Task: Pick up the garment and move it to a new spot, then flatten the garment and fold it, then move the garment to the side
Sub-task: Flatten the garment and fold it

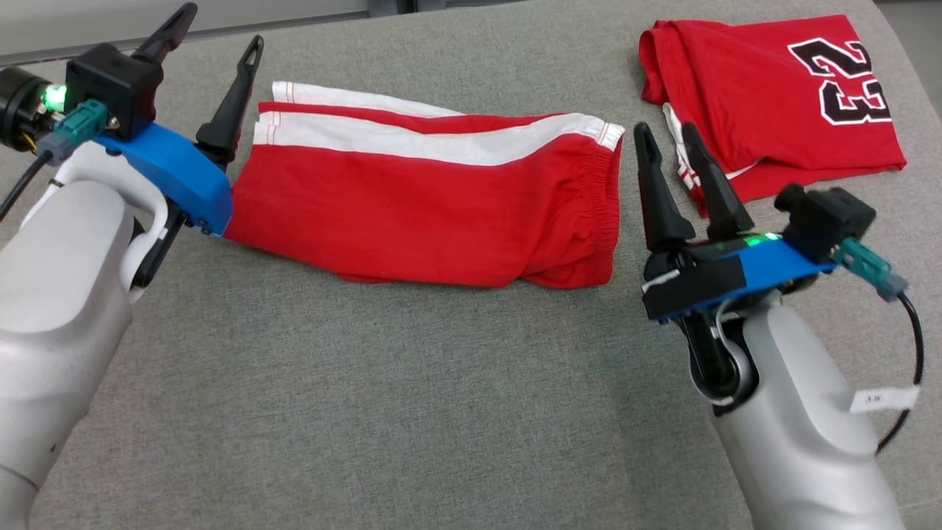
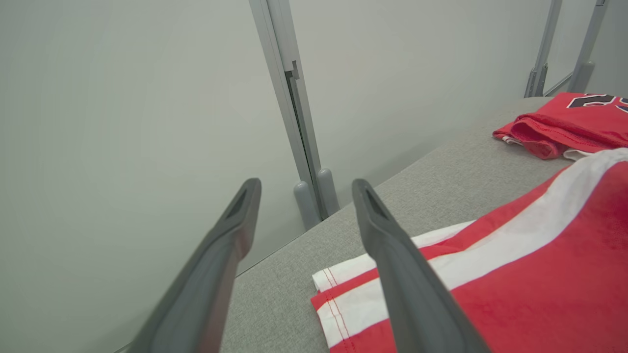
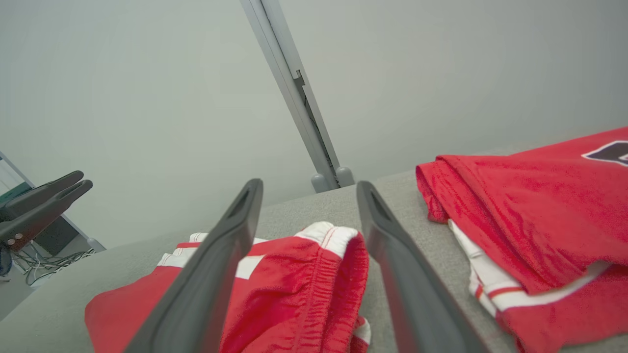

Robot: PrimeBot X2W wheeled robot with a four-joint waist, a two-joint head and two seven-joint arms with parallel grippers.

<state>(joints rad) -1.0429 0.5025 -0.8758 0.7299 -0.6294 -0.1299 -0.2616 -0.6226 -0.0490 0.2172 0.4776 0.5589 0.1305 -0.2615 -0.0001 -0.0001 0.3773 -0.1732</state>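
**Two empty grippers, shorts (image 1: pixel 427 213) awaiting the next fold**

Your left gripper (image 1: pixel 221 29) hangs spread wide at the hem end of the shorts, holding nothing. Your right gripper (image 1: pixel 666 131) is just off the waistband end, also spread and empty. The shorts lie mid-surface (image 1: pixel 368 412), seemingly doubled leg over leg, with the jersey (image 1: pixel 780 88) near on the right.

Mind your next pinch. If you catch only the top layer, you would likely peel the legs apart. The lower edge bulges near the waistband, so folding over it could press in creases. Drag the shorts rightward and they may ride onto the jersey.
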